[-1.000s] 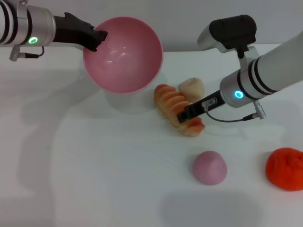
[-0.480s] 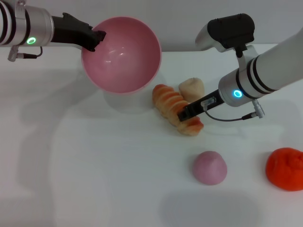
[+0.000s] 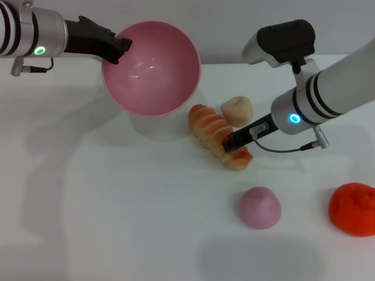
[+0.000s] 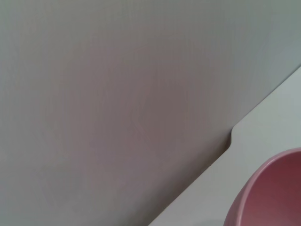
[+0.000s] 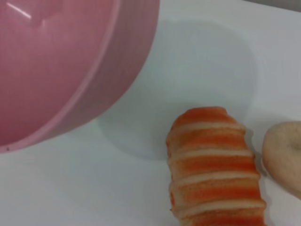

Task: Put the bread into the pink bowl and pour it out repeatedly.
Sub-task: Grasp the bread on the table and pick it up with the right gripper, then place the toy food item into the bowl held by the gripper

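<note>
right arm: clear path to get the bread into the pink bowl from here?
Probably yes. The right gripper is already at the bread, and the left gripper holds the pink bowl tilted, empty, with nothing between.

Looked like a lab or robot test bench, not anybody's kitchen. Plain white table (image 3: 117, 234) against a bare grey wall (image 4: 117, 94), and the only stuff on it was toy food: a striped bread roll, a beige bun (image 3: 237, 109), pink lump (image 3: 259, 207), orange lump (image 3: 353, 209).

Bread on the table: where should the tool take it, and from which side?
Across the bread's narrow width, near the end facing the robot, coming from above: it lies flat and long, so the short sides suit the fingers. The right tool is already there.
</note>
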Available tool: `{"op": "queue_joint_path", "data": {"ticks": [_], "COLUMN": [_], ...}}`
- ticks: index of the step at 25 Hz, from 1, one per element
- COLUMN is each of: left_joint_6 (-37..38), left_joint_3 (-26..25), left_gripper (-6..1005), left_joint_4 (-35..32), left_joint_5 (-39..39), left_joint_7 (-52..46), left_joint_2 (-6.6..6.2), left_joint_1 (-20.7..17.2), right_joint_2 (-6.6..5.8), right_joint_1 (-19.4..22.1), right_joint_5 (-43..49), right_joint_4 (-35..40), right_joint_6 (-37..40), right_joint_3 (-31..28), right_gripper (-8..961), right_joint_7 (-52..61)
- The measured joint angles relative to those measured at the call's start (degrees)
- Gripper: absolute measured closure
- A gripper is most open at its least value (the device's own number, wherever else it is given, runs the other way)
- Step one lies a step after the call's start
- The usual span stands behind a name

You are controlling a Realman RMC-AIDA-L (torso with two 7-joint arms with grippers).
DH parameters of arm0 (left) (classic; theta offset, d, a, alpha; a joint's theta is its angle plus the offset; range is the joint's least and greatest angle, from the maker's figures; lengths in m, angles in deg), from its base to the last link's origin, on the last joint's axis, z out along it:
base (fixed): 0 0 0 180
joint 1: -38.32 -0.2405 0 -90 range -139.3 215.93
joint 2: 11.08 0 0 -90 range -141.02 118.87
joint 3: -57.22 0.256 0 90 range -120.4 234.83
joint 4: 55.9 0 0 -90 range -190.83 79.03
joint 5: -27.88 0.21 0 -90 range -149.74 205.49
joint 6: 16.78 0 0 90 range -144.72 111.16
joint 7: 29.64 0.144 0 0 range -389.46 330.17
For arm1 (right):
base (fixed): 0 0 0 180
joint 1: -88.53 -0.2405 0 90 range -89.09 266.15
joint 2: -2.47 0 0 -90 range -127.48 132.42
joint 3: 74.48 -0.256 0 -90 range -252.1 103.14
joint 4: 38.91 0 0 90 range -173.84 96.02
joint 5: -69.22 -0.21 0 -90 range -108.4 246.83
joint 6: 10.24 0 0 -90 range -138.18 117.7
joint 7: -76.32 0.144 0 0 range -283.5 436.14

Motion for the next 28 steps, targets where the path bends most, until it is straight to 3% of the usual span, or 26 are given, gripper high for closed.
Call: {"op": "queue_joint_path", "data": {"ticks": [8, 12, 22, 28], "left_joint_6": [0.0, -0.4, -2.0, -2.2], "left_joint_3": [-0.2, -0.4, -0.4, -0.4], "left_gripper": [954, 954, 954, 954], "left_joint_4": [0.0, 0.2, 0.8, 1.2], "left_joint_5": [0.0, 0.0, 0.0, 0.0], "left_joint_7": [0.0, 0.0, 0.0, 0.0], "left_joint_2": [0.07, 0.01, -0.33, -0.37], "left_joint_1": [0.0, 0.0, -0.3, -0.4], "right_joint_2": [0.00, 0.00, -0.23, 0.02], "right_joint_1": [0.4, 2.3, 10.9, 16.7], "right_joint_5": [-0.2, -0.2, 0.4, 5.5], "right_joint_4": [0.4, 4.5, 24.4, 37.3], "right_joint_6": [0.3, 0.2, 1.9, 4.3], "right_joint_3": [0.5, 0.5, 0.0, -0.4], "right_gripper": [810, 816, 822, 830], "right_joint_7": [0.0, 0.0, 0.1, 1.9]}}
